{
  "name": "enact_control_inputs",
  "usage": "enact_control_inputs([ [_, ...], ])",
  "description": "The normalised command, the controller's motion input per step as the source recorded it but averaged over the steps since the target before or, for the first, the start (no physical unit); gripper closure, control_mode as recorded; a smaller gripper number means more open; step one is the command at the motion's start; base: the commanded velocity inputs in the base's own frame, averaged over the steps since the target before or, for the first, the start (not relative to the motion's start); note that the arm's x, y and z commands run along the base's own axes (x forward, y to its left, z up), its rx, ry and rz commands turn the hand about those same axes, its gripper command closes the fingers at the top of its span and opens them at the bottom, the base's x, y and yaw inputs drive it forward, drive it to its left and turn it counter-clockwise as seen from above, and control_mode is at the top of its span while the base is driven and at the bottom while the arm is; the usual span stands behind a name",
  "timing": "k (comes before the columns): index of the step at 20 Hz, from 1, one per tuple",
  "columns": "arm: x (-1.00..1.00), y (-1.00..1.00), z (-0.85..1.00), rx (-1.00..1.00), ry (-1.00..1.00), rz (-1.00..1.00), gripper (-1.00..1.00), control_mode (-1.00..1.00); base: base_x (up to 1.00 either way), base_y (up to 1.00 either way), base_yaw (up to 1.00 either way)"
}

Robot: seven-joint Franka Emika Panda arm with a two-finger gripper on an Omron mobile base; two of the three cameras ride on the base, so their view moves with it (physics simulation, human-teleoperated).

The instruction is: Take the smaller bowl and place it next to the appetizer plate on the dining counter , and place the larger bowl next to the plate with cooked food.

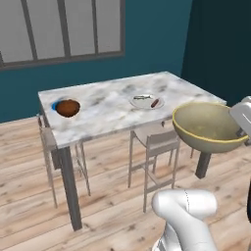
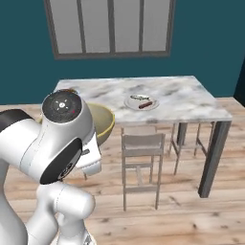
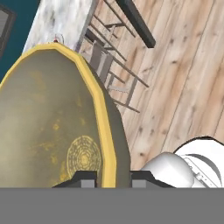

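- The larger bowl [image 1: 208,127] hung in the air off the counter's [image 1: 112,105] near right corner, over the wooden floor [image 1: 108,196] and apart from the counter's edge.
- In the hand view the pincer [image 3: 113,177] had its two dark fingertips [image 3: 84,177] on either side of the larger bowl's yellow rim, one inside and one outside, so it was closed on the rim.
- The plate with cooked food [image 1: 146,101] sat near the counter's near long edge, right of the middle, with bare marble all round it.
- The smaller bowl [image 1: 67,108] stood at the counter's left end nearer the far edge, touching or overlapping the appetizer plate [image 1: 55,105], of which just a blue sliver showed behind it.
- At least three pale chairs stood at the counter: one [image 1: 156,142] under the near edge below the plate with cooked food, another [image 1: 49,142] at the left end, and one whose legs showed under the right part.
- From the right base view the robot's own arm covered the counter's left end, and the larger bowl [image 2: 101,122] showed just as a curved piece past the arm.
- The items on the plate with cooked food were too small to make out beyond a reddish stick and a thin pale shape.
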Motion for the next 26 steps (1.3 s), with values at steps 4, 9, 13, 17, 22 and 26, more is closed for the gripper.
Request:
enact_control_inputs([
  [4, 0.0, 0.0, 0.0, 0.0, 0.0, 0.0, 1.0, 1.0, 0.88, -1.0, 0.32],
  [9, 0.0, 0.0, 0.0, 0.0, 0.0, 0.0, 1.0, 1.0, 0.79, -0.99, 0.35],
  [13, 0.0, 0.0, 0.0, 0.0, 0.0, 0.0, 1.0, 1.0, 0.73, -0.95, 0.31],
  [17, 0.0, 0.0, 0.0, 0.0, 0.0, 0.0, 1.0, 1.0, 0.59, -0.57, 0.18],
  [22, 0.0, 0.0, 0.0, 0.0, 0.0, 0.0, 1.0, 1.0, 0.83, 0.0, 0.0],
  [26, 0.0, 0.0, 0.0, 0.0, 0.0, 0.0, 1.0, 1.0, 0.67, -0.04, 0.0],
])
